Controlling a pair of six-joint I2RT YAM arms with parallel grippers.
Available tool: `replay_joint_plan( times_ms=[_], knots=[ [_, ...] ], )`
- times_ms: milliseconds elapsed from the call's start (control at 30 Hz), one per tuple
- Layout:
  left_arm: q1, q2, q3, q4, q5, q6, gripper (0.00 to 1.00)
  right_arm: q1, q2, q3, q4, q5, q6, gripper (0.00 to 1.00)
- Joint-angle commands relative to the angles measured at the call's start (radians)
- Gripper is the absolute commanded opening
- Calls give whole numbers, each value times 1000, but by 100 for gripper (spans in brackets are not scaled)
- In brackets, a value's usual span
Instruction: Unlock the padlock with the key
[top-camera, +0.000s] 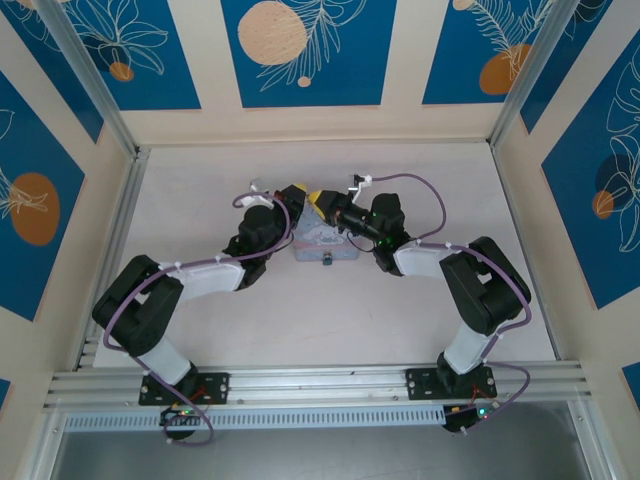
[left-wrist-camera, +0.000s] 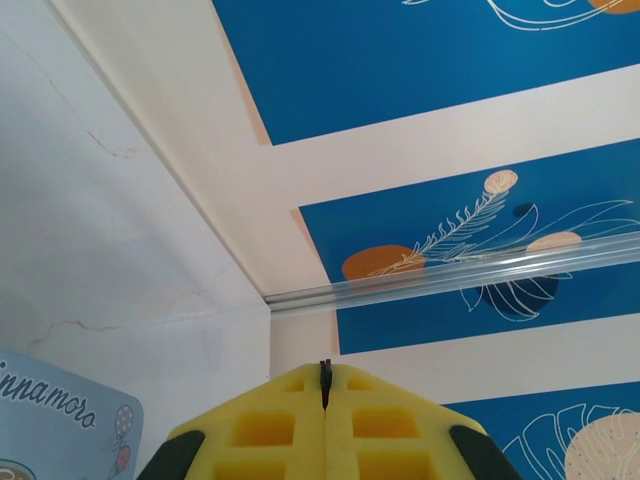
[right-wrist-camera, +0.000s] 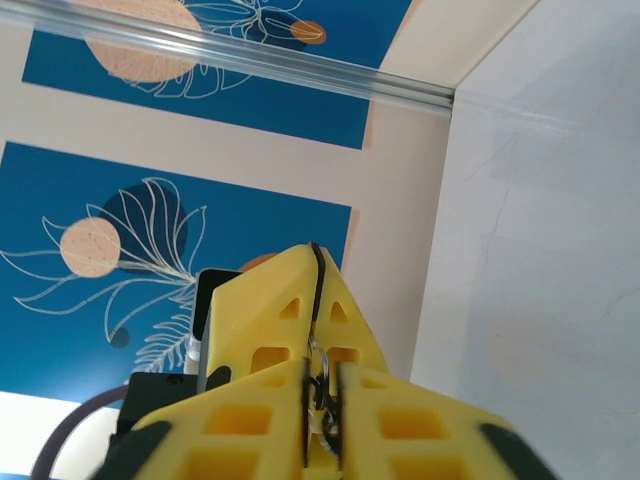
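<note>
Both arms meet above the pale blue tin box (top-camera: 318, 246). The padlock (top-camera: 326, 262) is a tiny dark speck at the box's front edge. In the right wrist view a thin silvery metal loop, the key (right-wrist-camera: 322, 361), comes out of the seam of my left gripper's fingers (right-wrist-camera: 265, 310) and runs down between my right gripper's pads. My left gripper (left-wrist-camera: 324, 372) (top-camera: 293, 194) is shut, with a dark sliver at its tip. My right gripper (right-wrist-camera: 322, 374) (top-camera: 323, 203) stands tip to tip with it, its jaws a narrow gap apart and opening around the metal bits.
A corner of the printed tin box (left-wrist-camera: 50, 425) lies low at the left of the left wrist view. Cream and blue patterned walls and aluminium posts (top-camera: 85, 75) enclose the white table (top-camera: 200, 180). Open table lies left and right of the box.
</note>
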Motion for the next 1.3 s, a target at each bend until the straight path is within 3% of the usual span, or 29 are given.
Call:
replay_joint_plan(
  times_ms=[0,300,467,1267],
  knots=[
    [-19,7,12,35,22,-4,0,-1,5,14,11,1,-5,23],
    [-22,3,9,31,22,-1,0,-46,-31,-2,-13,10,-8,28],
    [-22,3,10,27,22,-1,0,-57,-44,3,-47,17,-21,38],
    [-30,10,15,26,16,0,0,-9,-8,43,-62,8,-34,35]
  ],
)
